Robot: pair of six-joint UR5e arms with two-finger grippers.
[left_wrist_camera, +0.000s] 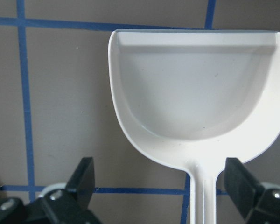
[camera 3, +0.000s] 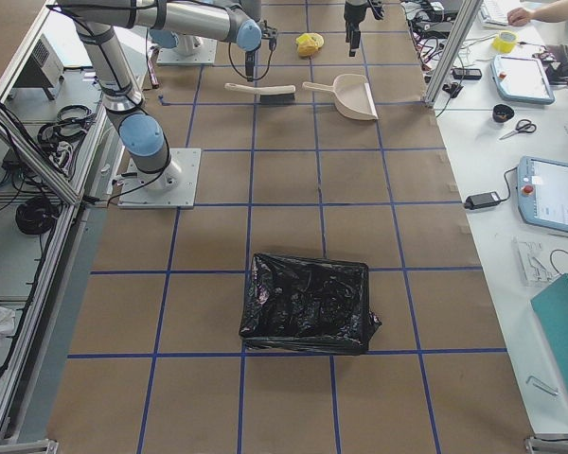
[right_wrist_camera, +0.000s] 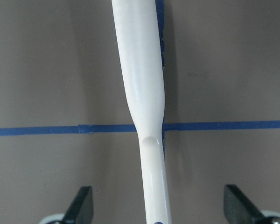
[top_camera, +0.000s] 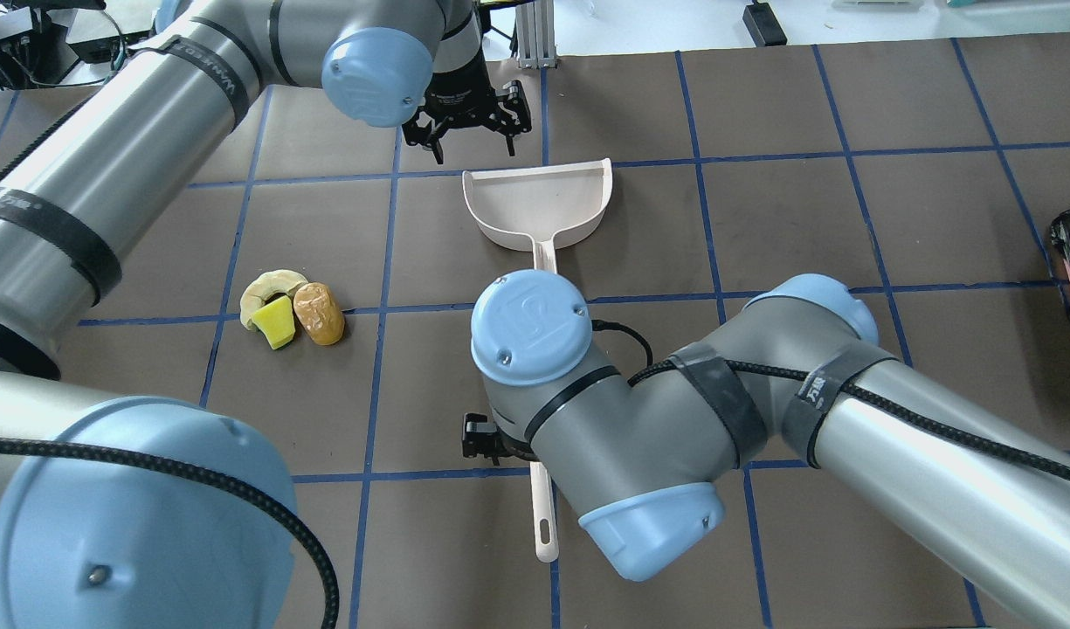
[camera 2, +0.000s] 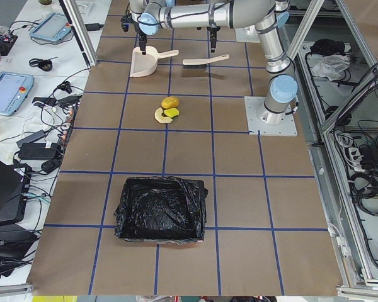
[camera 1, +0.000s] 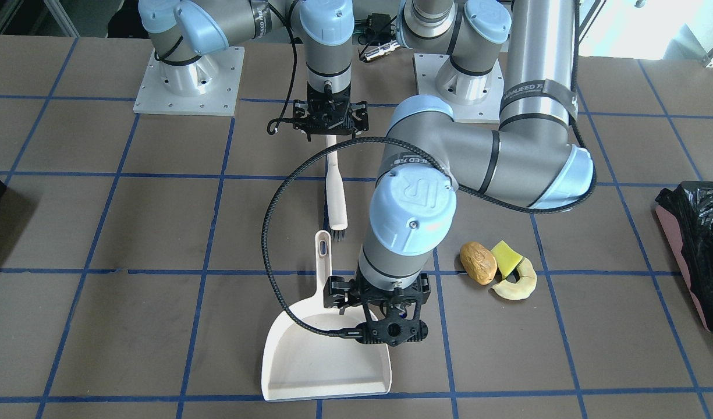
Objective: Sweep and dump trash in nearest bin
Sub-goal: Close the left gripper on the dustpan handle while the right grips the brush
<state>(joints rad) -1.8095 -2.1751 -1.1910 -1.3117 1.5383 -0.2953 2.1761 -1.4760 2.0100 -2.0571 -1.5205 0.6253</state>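
since neither tool is picked up yet, this looks like the very start of the job to me. i'm reading the front-facing view as a clock, 12 at the robot's base.

near the middle, the brush [camera 1: 336, 186] lies flat on the table [camera 1: 158, 233], handle toward 12, bristles toward 6. the right gripper [right_wrist_camera: 161, 205] hangs over the handle, jaws spread wide on either side and touching nothing. my guess is the handle points at the robot so that arm can drop straight onto it.

just past the bristles, toward 6, the cream dustpan [camera 1: 309, 366] lies flat, handle toward 12, mouth toward 6. the left gripper [left_wrist_camera: 163, 179] sits above it, wide open too, nothing gripped.

at about 2 o'clock from the pan, clear of it, the trash [camera 1: 502, 265] sits in one tight clump: brown potato-like lump [camera 1: 478, 263], yellow-green wedge [camera 1: 506, 256] against it, pale crescent [camera 1: 516, 285] curled under them. bunched like that, one sweep should do, i'd say.

at the 3 o'clock edge is the bin [camera 1: 696, 233], pink side, black bag, well apart from the pile. it's on the left arm's side, so probably the dump spot.

writing: a raised "ur" logo on the left arm's blue joint cap [camera 1: 413, 195]. the black strap [camera 1: 536, 96] has white print, maybe "hanjeed", can't read it for sure.
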